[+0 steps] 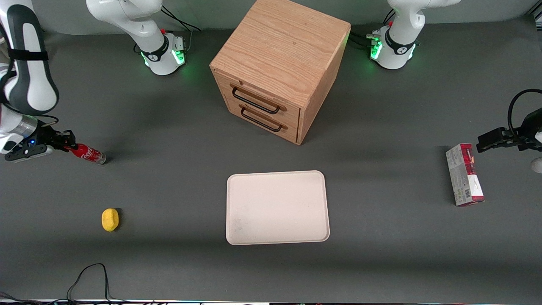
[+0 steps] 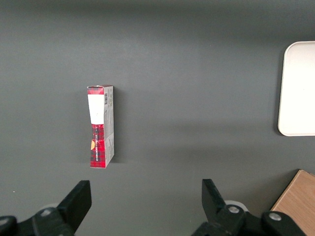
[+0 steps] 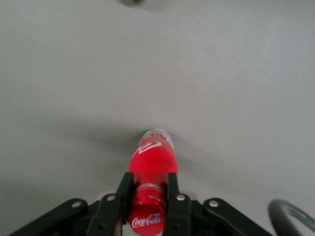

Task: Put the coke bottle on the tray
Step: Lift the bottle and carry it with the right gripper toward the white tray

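The gripper (image 1: 67,143) sits at the working arm's end of the table (image 1: 381,237), its two fingers (image 3: 124,192) closed on the neck of the bottle (image 1: 87,153) just under the red cap. In the wrist view the cap sits between the finger pads and the red body runs away from the gripper to its clear base. From the front the bottle is tilted, cap in the gripper and base low over the table or touching it; which of the two cannot be told.

The tray (image 1: 277,207) lies flat near the table's middle, well apart from the bottle, toward the parked arm's end from it and somewhat nearer the front camera. All four rounded corners and the low rim show, and nothing lies on it. Bare table runs between bottle and tray.

A yellow lump (image 1: 110,219) lies well apart from the tray's edge toward the working arm's end, nearer the camera than the bottle. A wooden drawer unit (image 1: 277,67) stands farther from the camera than the tray, a strip of table between them. A carton (image 1: 464,174) lies well apart from the tray toward the parked arm's end.
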Available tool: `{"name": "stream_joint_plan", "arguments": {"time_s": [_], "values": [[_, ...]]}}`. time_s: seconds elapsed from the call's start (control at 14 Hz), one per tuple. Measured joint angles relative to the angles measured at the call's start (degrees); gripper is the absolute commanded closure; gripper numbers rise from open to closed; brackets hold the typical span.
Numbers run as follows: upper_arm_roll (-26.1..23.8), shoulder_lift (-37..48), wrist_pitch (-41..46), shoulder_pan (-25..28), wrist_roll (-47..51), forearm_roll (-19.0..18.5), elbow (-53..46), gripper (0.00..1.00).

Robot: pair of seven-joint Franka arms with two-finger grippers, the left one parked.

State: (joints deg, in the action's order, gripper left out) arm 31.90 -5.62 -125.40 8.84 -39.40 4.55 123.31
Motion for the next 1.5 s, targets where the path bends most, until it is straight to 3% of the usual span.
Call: {"name": "stream_joint_plan", "arguments": {"time_s": [0.71, 0.93, 1.07, 1.29, 1.5], "values": [[-19.41, -0.69, 33.57, 0.74, 21.96, -0.4, -34.22, 0.95], [-26.37, -3.31, 36.69, 0.85, 28.17, -0.43, -41.46, 0.95], [-31.69, -5.76, 36.73, 0.77, 30.73, -1.08, -45.09, 0.88], [-40.79, -11.92, 36.71, 0.65, 34.93, -7.23, -52.48, 0.86], [-52.66, -21.08, 35.29, 0.52, 44.28, -17.1, -57.84, 0.85]]}}
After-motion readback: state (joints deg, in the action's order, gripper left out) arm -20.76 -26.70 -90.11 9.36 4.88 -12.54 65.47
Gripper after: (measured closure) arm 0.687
